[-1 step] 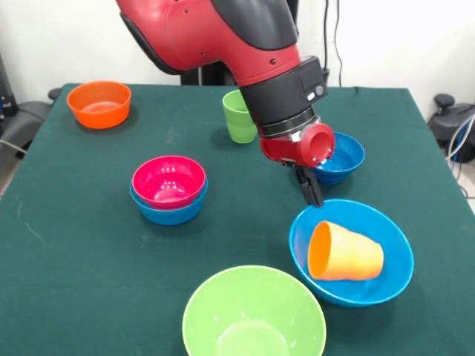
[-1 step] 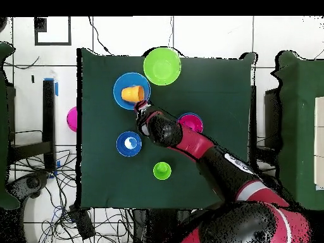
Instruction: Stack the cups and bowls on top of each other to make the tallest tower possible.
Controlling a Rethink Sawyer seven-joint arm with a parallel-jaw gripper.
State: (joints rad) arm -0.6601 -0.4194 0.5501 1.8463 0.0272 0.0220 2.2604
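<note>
We see the gripper (image 1: 312, 190) at the far rim of the big blue bowl (image 1: 375, 293); we cannot tell how its jaws stand. The orange cup (image 1: 345, 254) lies on its side inside that bowl. Beside the bowl sits the big green bowl (image 1: 223, 311), and farther off a pink bowl (image 1: 168, 180) nests in a small blue one (image 1: 169, 213).

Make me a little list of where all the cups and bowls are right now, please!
orange cup: lying on its side inside the big blue bowl
pink bowl: nested in a small blue bowl
green cup: upright, alone
orange bowl: alone, far corner
lime bowl: alone, front edge
other small blue bowl: behind the gripper
gripper: at the big blue bowl's rim, can't tell how its jaws stand
</note>
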